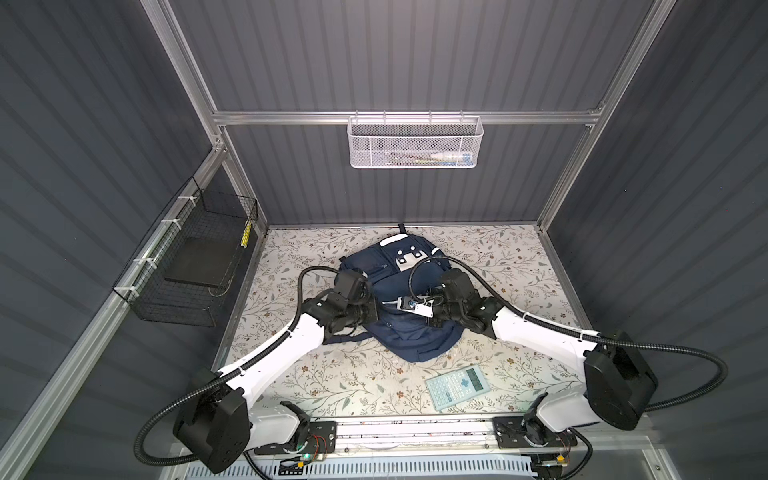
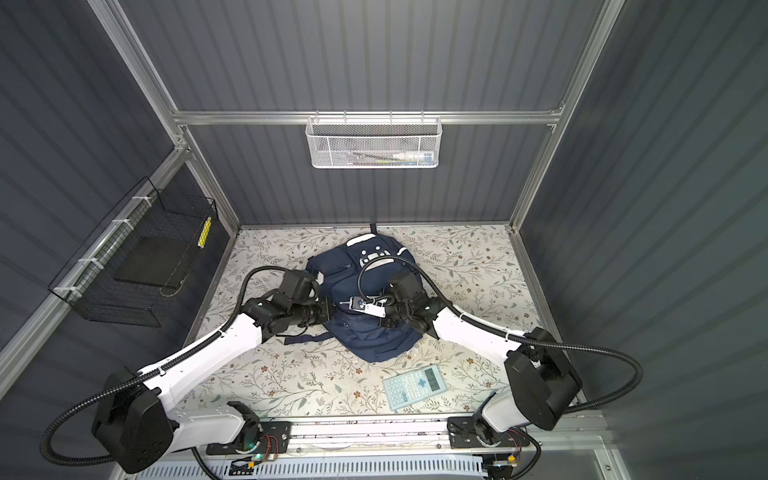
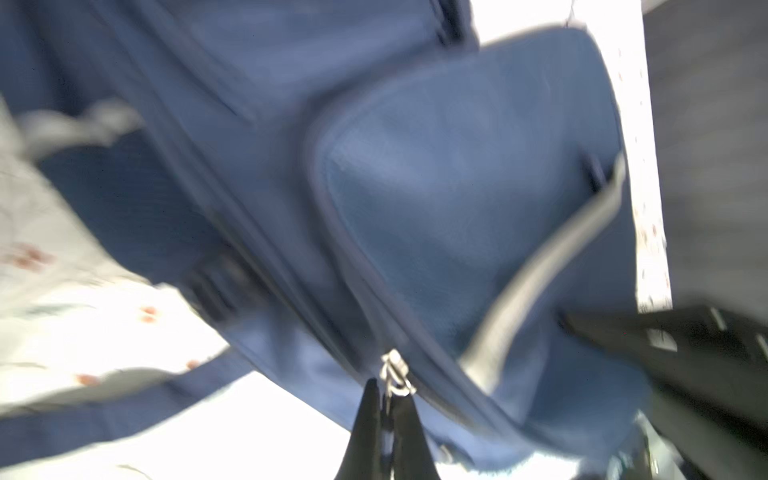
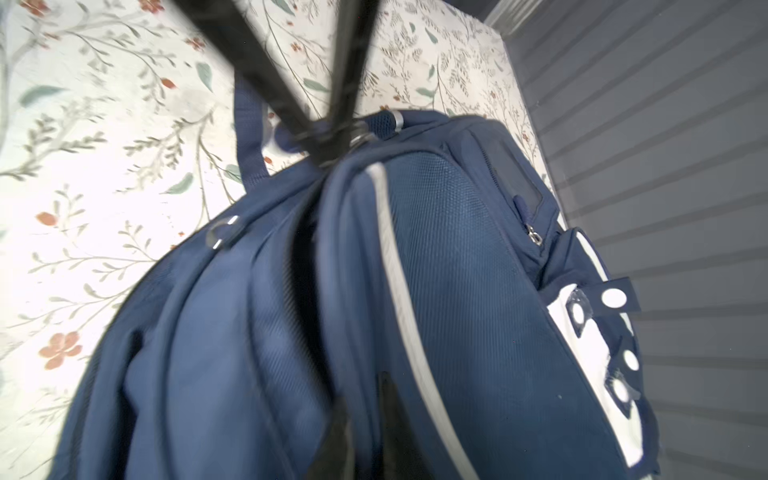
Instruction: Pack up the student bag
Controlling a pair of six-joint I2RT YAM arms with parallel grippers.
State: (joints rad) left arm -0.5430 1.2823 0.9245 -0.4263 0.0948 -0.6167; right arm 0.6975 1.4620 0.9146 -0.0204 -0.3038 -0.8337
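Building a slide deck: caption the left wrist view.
Left tool pinching the silver metal zipper pull of a large navy blue fabric backpack above a floral tabletop.

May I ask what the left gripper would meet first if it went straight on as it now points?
Most likely the student bag itself; the left gripper is shut on its zipper pull.

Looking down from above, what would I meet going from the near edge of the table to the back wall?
Calculator → backpack → white mesh basket hanging on the back wall.
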